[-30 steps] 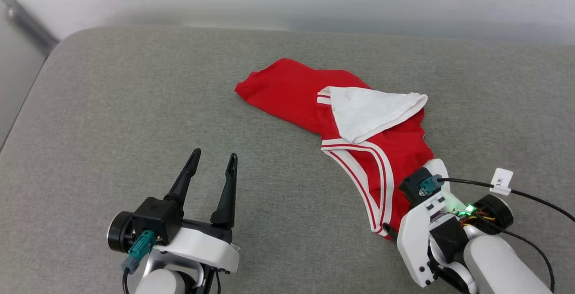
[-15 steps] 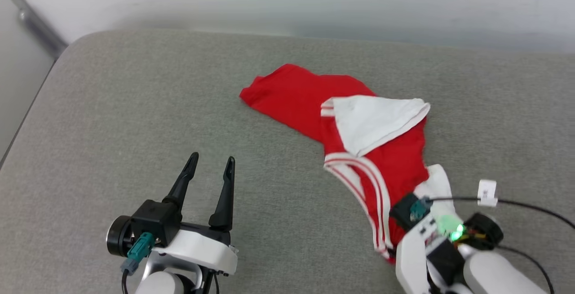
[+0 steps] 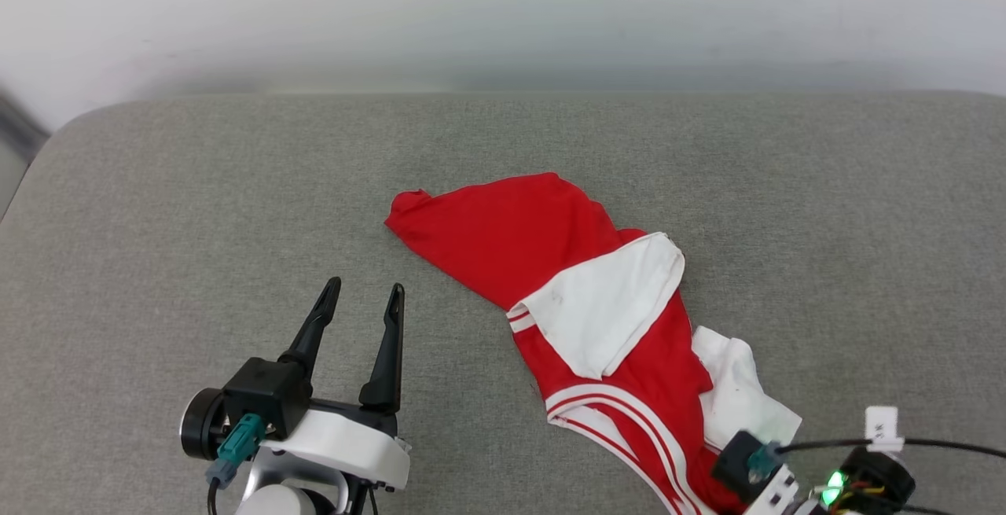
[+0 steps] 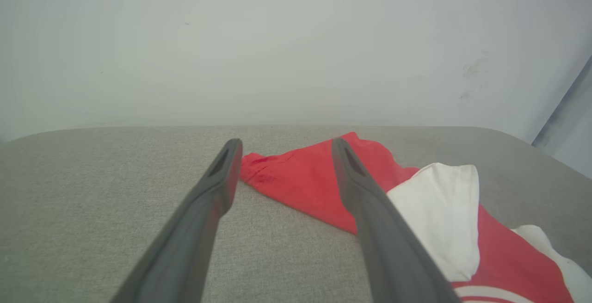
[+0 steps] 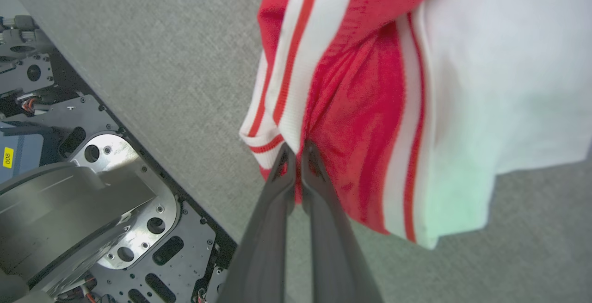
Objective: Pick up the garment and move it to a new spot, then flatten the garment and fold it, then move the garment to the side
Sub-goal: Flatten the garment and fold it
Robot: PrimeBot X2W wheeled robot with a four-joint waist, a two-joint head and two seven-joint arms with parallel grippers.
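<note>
Grey woven cushion (image 3: 196,208), pale wall (image 3: 503,12) behind. Right gripper (image 5: 296,148) pinches garment (image 3: 503,240) at striped trim; left gripper (image 3: 366,287) spread, empty, over bare cushion.

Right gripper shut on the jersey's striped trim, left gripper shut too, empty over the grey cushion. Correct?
No: the left gripper is open, fingers spread, per the left wrist view. It is empty over the grey cushion, and the right gripper is shut on the striped trim of the jersey.
</note>
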